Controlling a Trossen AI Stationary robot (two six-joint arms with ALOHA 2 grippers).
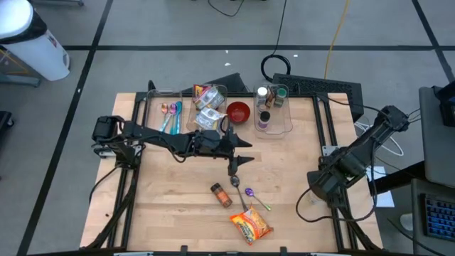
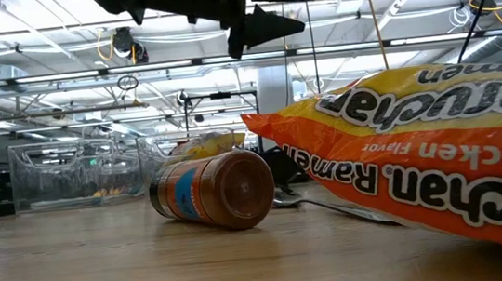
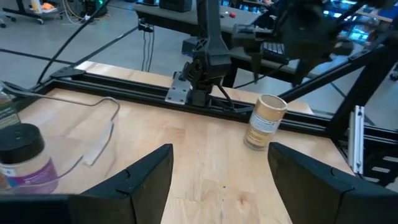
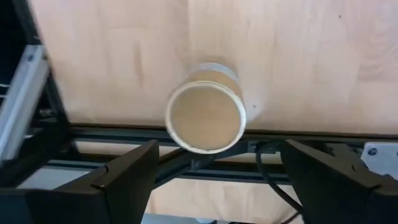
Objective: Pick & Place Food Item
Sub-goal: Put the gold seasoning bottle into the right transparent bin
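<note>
Right gripper (image 4: 211,180) hovering over an upside-down spice jar (image 4: 206,115) at the table's right edge, fingers spread wide, nothing held, left gripper (image 1: 245,151) hanging mid-table, fingers wide apart, empty

Both end effectors (image 3: 217,180) (image 4: 217,180) open, apart.

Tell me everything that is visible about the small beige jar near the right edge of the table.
The beige jar is a small round clear container filled with beige spice, with a pale rim and a printed label on its side. It stands upside down on the wooden table, close to the black frame rail at the right edge. The end facing up is closed, and the beige spice shows through it. The right gripper hangs above it with open fingers, not touching it. Nothing else touches the jar.
</note>
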